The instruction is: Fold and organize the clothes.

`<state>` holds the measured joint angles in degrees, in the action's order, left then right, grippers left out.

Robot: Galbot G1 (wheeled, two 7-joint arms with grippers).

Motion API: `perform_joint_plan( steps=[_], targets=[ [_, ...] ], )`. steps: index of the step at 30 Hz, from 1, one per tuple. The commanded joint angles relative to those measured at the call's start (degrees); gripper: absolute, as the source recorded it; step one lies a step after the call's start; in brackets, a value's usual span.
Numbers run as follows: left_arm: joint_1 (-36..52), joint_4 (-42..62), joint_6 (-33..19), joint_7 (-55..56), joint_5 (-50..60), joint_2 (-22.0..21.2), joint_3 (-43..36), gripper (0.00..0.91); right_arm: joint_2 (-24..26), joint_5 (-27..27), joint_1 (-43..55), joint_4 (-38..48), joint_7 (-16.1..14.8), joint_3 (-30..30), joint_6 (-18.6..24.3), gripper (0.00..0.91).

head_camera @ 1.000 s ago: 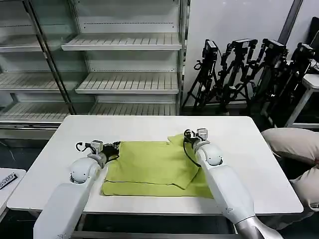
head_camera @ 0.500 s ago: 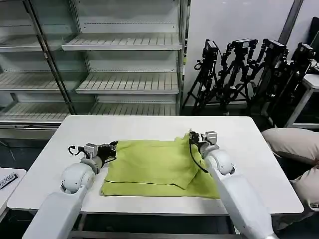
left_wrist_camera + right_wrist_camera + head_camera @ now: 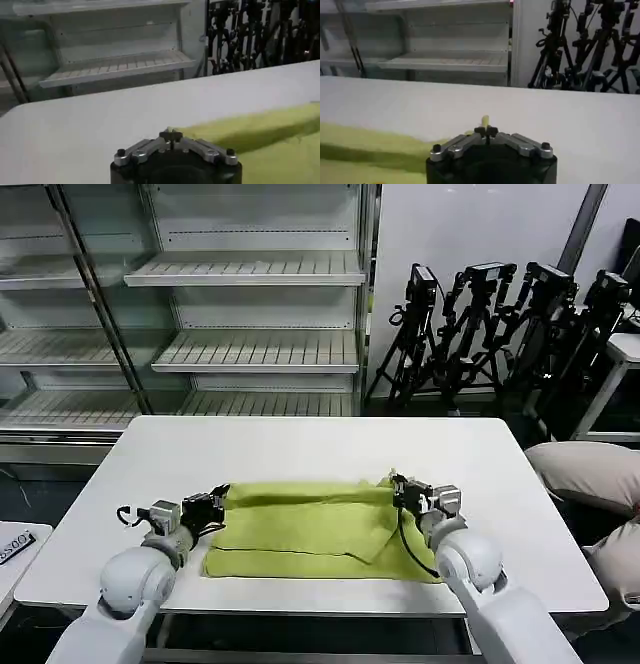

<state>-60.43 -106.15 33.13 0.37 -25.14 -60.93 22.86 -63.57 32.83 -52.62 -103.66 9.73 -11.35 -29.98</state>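
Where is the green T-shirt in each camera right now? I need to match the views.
Head view: T-shirt lies mid-table, its far edge pinched by the left end effector and the right end effector.
Left wrist view: T-shirt runs from the end effector tips to the frame edge.
Right wrist view: T-shirt stretches away beside the end effector.
Shared landmark: the white table.

My arms are smooth white shells with rounded, ball-like joints. Each ends in a black wrist block with silver brackets. My left gripper and right gripper are black, with silver linkage bars pinned by dark screws. Thin black cables loop beside each wrist.
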Motion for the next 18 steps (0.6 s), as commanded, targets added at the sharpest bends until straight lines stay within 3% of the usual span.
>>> perform_joint_plan(
  steps=[1, 18],
  targets=[
    [-9.25, -7.95, -0.05, 0.19, 0.53, 1.26, 4.51, 0.010, 2.93, 0.53, -8.80, -8.83, 0.60, -1.73, 0.18, 0.000],
    [-11.95, -9.52, -0.07, -0.07, 0.60, 2.58, 4.24, 0.010, 3.21, -1.01, -14.03, -12.04, -0.25, -3.56, 1.20, 0.000]
  ],
)
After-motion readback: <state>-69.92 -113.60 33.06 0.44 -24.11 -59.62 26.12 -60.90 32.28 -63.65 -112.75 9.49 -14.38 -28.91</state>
